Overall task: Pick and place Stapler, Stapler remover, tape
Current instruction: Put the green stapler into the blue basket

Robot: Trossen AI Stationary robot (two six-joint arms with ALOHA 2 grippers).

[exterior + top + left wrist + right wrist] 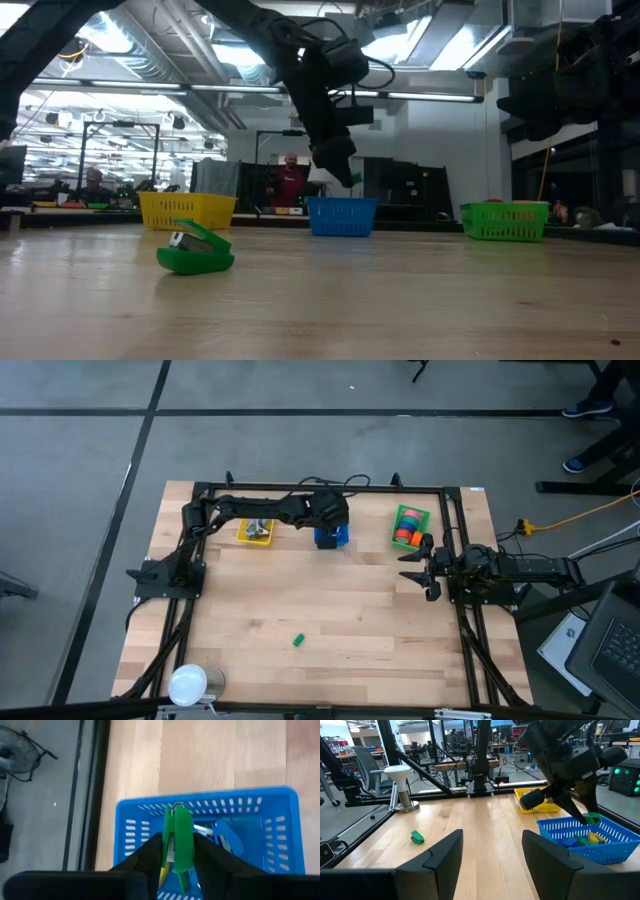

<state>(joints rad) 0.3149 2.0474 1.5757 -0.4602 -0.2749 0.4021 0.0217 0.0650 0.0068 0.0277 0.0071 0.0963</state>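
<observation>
My left gripper (330, 518) hangs over the middle basket (332, 538) at the table's (330, 620) far edge, clamped on a stapler above pieces already inside. Another basket (254, 532) sits to its left, and a third (408, 526), holding the tape (404, 536), to its right. A second stapler (298, 641) lies near the table's middle. My right gripper (420, 565) waits at the right edge.

Both arms are showing as matte black, built of chunky jointed segments on black bases bolted to a black frame. The left arm (262, 507) is trailing a loose black cable looping near its wrist. The right gripper (492, 855) is showing two broad, flat, dark fingers (442, 857) with angular edges.
</observation>
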